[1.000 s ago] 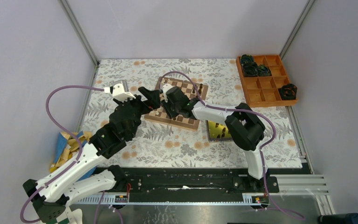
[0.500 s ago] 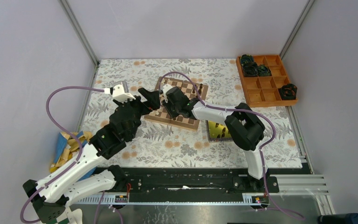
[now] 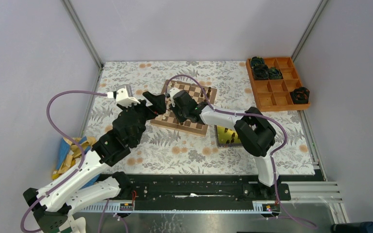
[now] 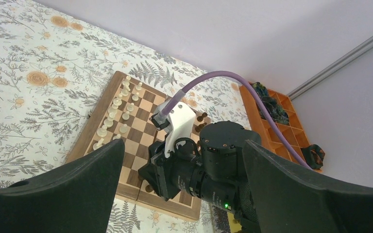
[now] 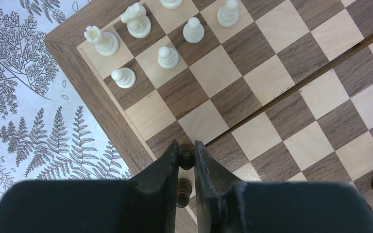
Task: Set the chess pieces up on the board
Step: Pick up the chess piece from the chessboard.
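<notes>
View from above: board (image 3: pixel 196 92) lying skewed at mid-counter, nearer the far edge than the near one. At its left side, left gripper (image 3: pixel 158 103); low over its near border, right gripper (image 3: pixel 175 116); most squares hidden under both. Along its right side, dark chess pieces (image 3: pixel 209 91), barely resolved. Just beside it, toward the near right corner of the counter, yellow tin (image 3: pixel 223 138), contents too small to name. At the far right corner, orange tray (image 3: pixel 272 99) holding black lumps (image 3: pixel 261 72).

View from left wrist: left fingers (image 4: pixel 53 194) spread wide apart, nothing between them, facing the board from the side of the counter's left edge. Along the board's left side, pale chess pieces (image 4: pixel 125 116) upright in two files. Right gripper seen head-on, tips down at the near border.

View from right wrist: right fingers (image 5: pixel 160 179) set almost together and clamped on dark chessman (image 5: pixel 186 158), pawn-sized, poised over the board's near border, along from the corner with pale rook (image 5: pixel 101 41). Deeper in the gap, second dark shape (image 5: pixel 183 187); same piece or another, impossible to tell.

Handling, as judged: light, stiff, smooth moulded plastic; round in section, broad at the base, so apt to pivot in the pinch but to stand steady on release. Best taken across the stem just under the head, with fingers near vertical and a modest squeeze; to be set base-flat at square centre before opening.
</notes>
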Robot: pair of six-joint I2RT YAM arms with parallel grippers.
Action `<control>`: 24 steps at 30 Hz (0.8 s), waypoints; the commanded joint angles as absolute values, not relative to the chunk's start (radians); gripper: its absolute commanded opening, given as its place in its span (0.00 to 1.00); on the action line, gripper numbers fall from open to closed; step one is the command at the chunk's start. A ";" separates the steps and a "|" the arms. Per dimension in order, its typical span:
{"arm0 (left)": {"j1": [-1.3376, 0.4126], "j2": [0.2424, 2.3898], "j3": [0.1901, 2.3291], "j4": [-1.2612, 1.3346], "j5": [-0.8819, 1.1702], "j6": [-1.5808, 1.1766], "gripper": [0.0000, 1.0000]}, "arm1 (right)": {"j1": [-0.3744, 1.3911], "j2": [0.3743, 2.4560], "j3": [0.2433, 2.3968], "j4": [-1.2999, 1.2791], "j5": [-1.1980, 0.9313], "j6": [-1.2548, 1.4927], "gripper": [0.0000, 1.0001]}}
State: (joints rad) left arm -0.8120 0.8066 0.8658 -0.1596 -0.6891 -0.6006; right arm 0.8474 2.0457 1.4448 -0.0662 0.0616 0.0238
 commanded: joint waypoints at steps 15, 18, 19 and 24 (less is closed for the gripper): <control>-0.816 0.792 0.862 -0.144 -0.716 -0.602 0.99 | 0.854 1.997 1.474 -0.048 0.119 0.029 0.10; -0.816 0.789 0.862 -0.145 -0.722 -0.599 0.99 | 0.853 1.994 1.478 -0.046 0.140 0.032 0.10; -0.816 0.789 0.862 -0.144 -0.722 -0.597 0.99 | 0.853 1.993 1.481 -0.045 0.147 0.033 0.10; -0.816 0.787 0.862 -0.144 -0.726 -0.595 0.99 | 0.853 1.991 1.499 -0.044 0.186 0.041 0.10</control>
